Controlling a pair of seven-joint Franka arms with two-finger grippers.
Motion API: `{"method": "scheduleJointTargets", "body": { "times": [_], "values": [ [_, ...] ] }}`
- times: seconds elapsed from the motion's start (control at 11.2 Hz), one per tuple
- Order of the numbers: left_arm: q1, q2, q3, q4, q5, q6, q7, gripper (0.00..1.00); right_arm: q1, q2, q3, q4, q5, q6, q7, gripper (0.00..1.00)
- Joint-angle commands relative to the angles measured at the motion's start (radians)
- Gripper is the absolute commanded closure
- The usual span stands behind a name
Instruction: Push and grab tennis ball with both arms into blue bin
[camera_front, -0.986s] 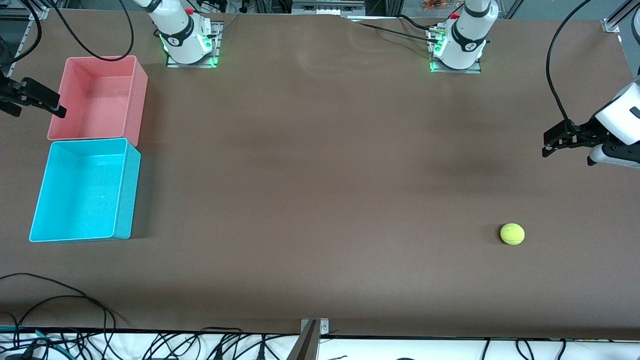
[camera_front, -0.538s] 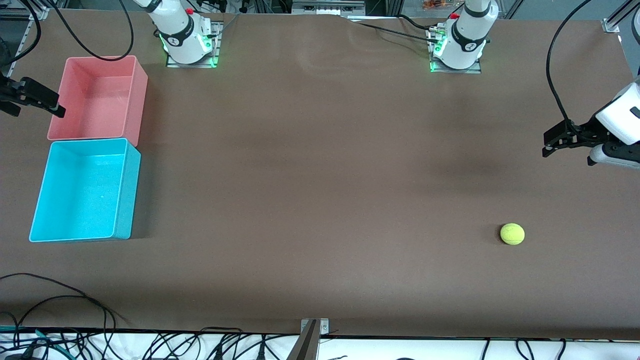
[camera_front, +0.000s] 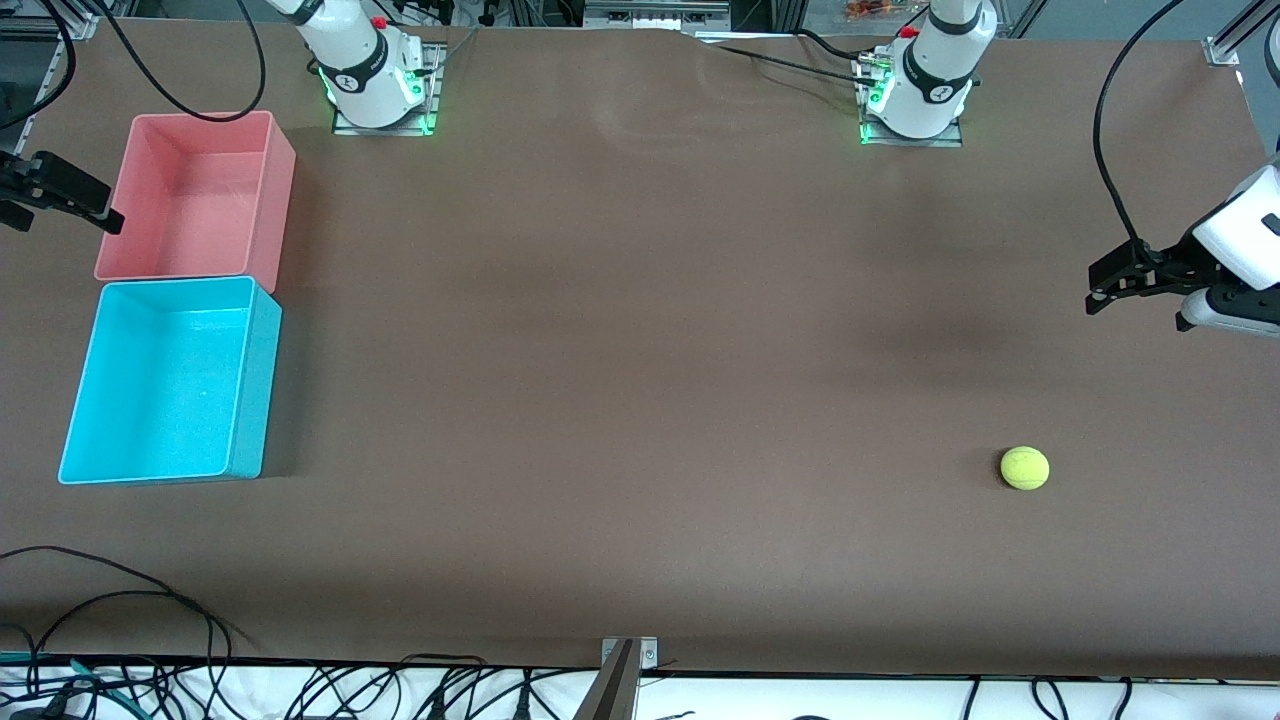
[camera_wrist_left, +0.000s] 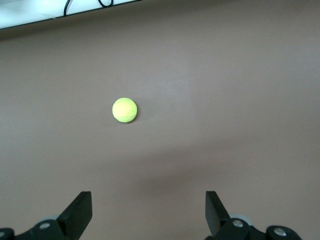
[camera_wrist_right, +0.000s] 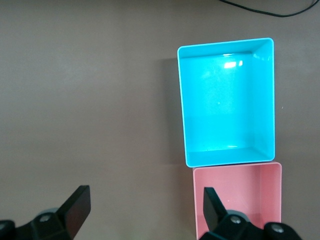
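Front view first: tennis ball sitting alone on the brown table, way over toward the left arm's end and fairly near the camera. Blue bin parked at the right arm's end, touching the pink bin, which lies farther from the camera. Left gripper hanging in the air over the table edge at its own end, fingers spread, nothing held. Right gripper up beside the pink bin, also empty. Clearly the left arm's job to start, being much closer to the ball.

Left wrist view: ball out ahead of the spread fingers, well apart, slightly off-center toward one finger. No contact yet.

Right wrist view: blue bin and pink bin below, both empty, fingers wide apart. Looks like waiting for now; ball probably needs a long push across toward that end.
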Motion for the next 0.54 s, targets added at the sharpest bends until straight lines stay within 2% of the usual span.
{"method": "scheduleJointTargets", "body": {
  "times": [0.0, 0.45],
  "values": [
    [0.006, 0.009, 0.000, 0.024, -0.009, -0.012, 0.021, 0.00, 0.002, 0.001, -0.003, 0.018, -0.001, -0.020, -0.001, 0.00],
    [0.005, 0.015, 0.000, 0.024, -0.009, -0.012, 0.021, 0.00, 0.002, 0.003, -0.004, 0.012, -0.010, -0.020, 0.002, 0.00]
  ]
}}
